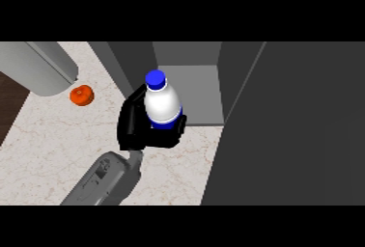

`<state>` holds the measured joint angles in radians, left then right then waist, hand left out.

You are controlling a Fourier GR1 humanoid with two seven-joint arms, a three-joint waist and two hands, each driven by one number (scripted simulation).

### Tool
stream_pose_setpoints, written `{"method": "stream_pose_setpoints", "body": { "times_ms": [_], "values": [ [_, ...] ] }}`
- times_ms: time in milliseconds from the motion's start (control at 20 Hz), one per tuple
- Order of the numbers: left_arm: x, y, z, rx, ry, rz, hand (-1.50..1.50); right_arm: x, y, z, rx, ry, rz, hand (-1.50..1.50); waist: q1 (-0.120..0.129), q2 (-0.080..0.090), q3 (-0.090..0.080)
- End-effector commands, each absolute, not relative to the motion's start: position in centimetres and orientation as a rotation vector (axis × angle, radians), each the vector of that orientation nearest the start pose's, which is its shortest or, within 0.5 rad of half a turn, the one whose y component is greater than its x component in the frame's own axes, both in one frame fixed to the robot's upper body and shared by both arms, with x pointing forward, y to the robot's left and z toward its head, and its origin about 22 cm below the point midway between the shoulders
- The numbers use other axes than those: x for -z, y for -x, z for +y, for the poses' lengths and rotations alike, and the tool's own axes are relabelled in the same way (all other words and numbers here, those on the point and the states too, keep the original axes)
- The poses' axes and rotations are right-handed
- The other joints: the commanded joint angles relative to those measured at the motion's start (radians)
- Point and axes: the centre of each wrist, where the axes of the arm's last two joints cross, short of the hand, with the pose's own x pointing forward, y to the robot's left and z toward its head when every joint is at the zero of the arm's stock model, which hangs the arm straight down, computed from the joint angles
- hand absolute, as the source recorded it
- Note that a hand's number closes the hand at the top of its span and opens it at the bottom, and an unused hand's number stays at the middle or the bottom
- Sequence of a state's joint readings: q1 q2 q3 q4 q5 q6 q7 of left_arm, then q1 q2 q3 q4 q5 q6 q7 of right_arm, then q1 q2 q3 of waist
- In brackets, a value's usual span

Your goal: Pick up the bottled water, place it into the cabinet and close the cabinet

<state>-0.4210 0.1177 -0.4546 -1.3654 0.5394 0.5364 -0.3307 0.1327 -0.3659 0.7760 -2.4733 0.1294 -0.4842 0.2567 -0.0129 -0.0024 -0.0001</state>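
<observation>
The bottled water [162,103] is white with a blue cap and a blue band low on its body, and it stands upright. My left hand [140,129] is shut on its lower part, black fingers curled round both sides, the grey forearm coming in from the lower left. The bottle is held just in front of the cabinet [192,89], at the left of its opening, whose light grey floor shows behind it. The cabinet's door [299,125] stands open as a large dark panel on the right. My right hand shows nowhere.
A small orange round thing [81,95] lies on the marble counter [50,154] left of the bottle. A big grey cylinder [39,65] crosses the upper left corner. The counter's dark edge runs along the far left.
</observation>
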Motion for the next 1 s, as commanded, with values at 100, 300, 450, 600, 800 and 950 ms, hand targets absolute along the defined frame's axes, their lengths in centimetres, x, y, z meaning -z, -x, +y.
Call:
{"method": "stream_pose_setpoints", "body": {
  "times_ms": [100,300,450,600,800,950],
  "values": [
    [-4.9,-33.2,9.8,-0.146,0.139,-1.829,1.50,-17.2,-8.1,-14.8,-0.175,-0.286,-1.994,-1.50,-0.004,0.000,-0.001],
    [-7.6,-36.6,10.5,-0.140,0.072,-1.835,1.50,-17.2,-8.6,-16.2,-0.188,-0.307,-1.987,-1.50,-0.007,0.003,0.001],
    [-6.6,-37.4,10.3,-0.095,0.055,-1.818,1.50,-18.5,-7.9,-17.6,-0.197,-0.301,-1.987,-1.50,-0.014,0.005,0.001],
    [-7.7,-38.2,10.1,-0.086,0.024,-1.807,1.50,-17.3,-8.3,-16.1,-0.197,-0.266,-1.968,-1.50,-0.003,0.001,0.000],
    [-6.4,-39.7,7.3,-0.042,-0.089,-1.798,1.50,-17.5,-8.1,-15.7,-0.192,-0.324,-1.980,-1.50,-0.022,0.006,-0.001],
    [-5.7,-40.3,7.5,-0.047,-0.145,-1.794,1.50,-17.6,-8.5,-16.6,-0.213,-0.336,-1.976,-1.50,-0.021,0.008,0.000]
  ]
}}
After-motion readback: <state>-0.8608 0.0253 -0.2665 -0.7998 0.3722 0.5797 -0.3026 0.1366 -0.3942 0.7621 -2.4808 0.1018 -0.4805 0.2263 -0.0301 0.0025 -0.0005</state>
